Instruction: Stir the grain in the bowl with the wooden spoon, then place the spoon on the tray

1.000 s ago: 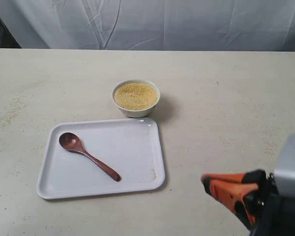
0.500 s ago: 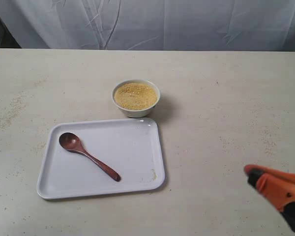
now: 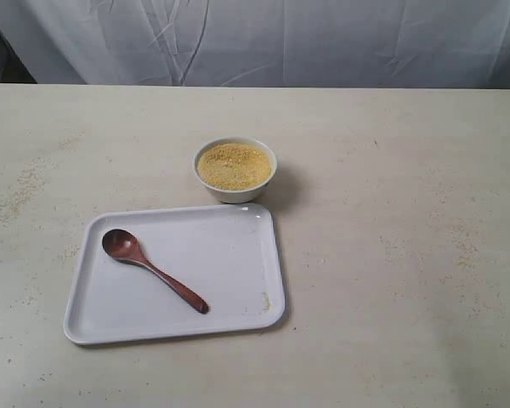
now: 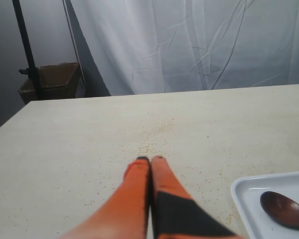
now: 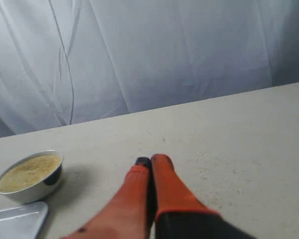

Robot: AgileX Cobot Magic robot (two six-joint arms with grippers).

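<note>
The dark wooden spoon (image 3: 153, 269) lies flat on the white tray (image 3: 229, 255), its oval end toward the tray's left; the left wrist view catches that end (image 4: 285, 209) and a tray corner (image 4: 244, 191). The small white bowl (image 3: 235, 191) stands just behind the tray, filled with yellow-tan grain (image 3: 234, 166); it also shows in the right wrist view (image 5: 30, 186). Neither arm appears in the exterior view. My left gripper (image 4: 150, 159) is shut and holds nothing, over bare table beside the tray. My right gripper (image 5: 151, 160) is shut and holds nothing, well away from the bowl.
Spilled grains dot the table left of the tray (image 3: 17, 195) and lie inside the tray's right corner (image 3: 265, 302). A white curtain (image 3: 255, 38) hangs behind the table. A cardboard box (image 4: 52, 82) sits beyond the table's edge.
The right gripper has drawn back to the lower right and left the exterior view. Spoon, tray and bowl have not moved.
</note>
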